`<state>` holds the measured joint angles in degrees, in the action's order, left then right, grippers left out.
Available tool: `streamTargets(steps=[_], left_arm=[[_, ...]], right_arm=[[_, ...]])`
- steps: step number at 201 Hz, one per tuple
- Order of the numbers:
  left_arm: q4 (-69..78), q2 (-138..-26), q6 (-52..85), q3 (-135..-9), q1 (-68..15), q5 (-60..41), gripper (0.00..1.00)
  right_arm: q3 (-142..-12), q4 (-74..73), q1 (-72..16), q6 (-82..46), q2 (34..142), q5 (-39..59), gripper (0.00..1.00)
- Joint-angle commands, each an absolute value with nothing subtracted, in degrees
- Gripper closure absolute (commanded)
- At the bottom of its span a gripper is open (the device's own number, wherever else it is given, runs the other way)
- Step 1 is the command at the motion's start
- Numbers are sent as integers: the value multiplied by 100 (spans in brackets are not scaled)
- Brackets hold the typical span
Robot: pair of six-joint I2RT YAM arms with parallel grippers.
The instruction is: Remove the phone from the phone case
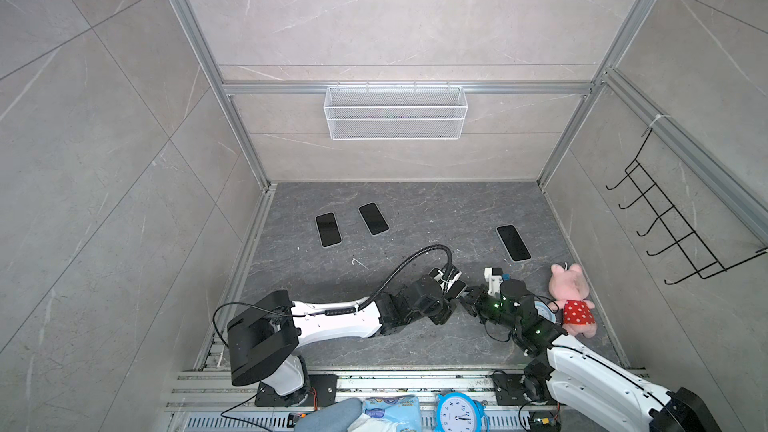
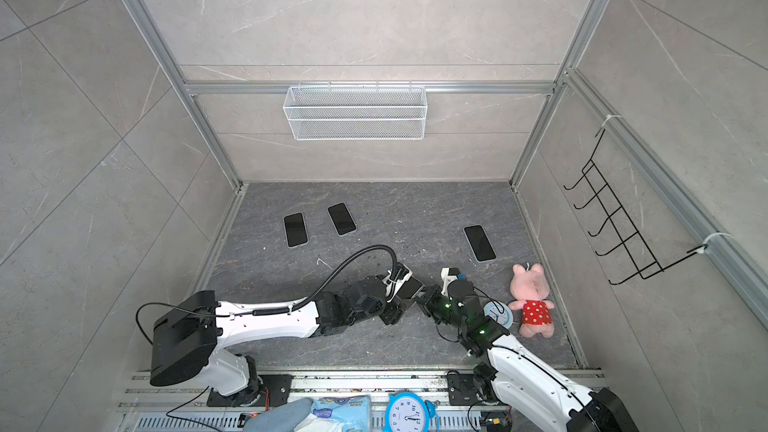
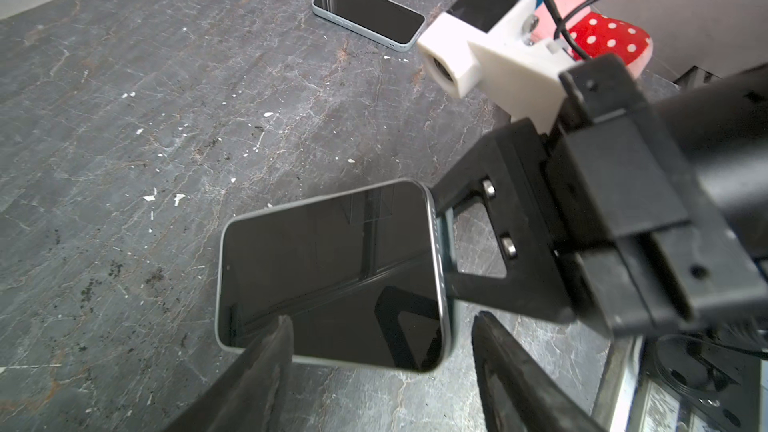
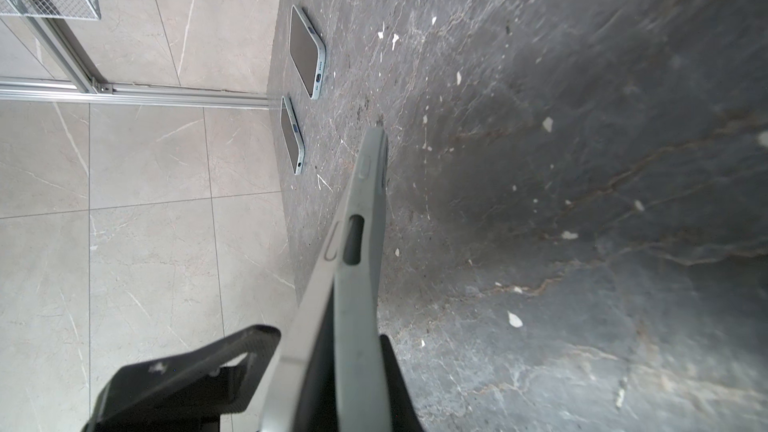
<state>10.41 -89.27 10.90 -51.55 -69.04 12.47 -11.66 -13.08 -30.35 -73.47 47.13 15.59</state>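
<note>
Aloft — phone (image 3: pixel 332 276) in right end effector (image 4: pixel 328 340)

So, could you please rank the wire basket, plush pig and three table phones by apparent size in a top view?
1. wire basket
2. plush pig
3. left phone, middle phone, right phone: look near alike, so unranked.

Phone (image 3: pixel 332 276): black screen, switched off, pale silver-blue frame, rounded corners. Screen faces approx. upward, a bit tilted. In a top view the phone (image 2: pixel 409 288) is at front-middle of the table (image 2: pixel 415 218). Case (image 4: pixel 359 284): matte grey-green, w/ one slot cut-out in the side wall. Phone is partly out: at one end frame and case stand apart, at the other end they meet.
</note>
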Motion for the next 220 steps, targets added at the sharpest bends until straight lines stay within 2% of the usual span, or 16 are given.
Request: streamTargets(steps=[1,77,149,220], left_arm=[[1268,-9033,961,-5376,-6915,1494,34],[1127,-9175,1003,-5238,-6965,1327,39],[1085,-9375,937,-5268,-7113,1218,38],[168,-9971,933,-5910,-7459,2675,39]], right_arm=[[-1145,-1657,-3128,-7340,4573,1430,100],[-1125,-1589,-3180,-7337,4491,1362,100],[-1109,-1627,-3208,-7341,4535,1333,100],[-1028,-1705,-3229,-7395,4491,1292,100]])
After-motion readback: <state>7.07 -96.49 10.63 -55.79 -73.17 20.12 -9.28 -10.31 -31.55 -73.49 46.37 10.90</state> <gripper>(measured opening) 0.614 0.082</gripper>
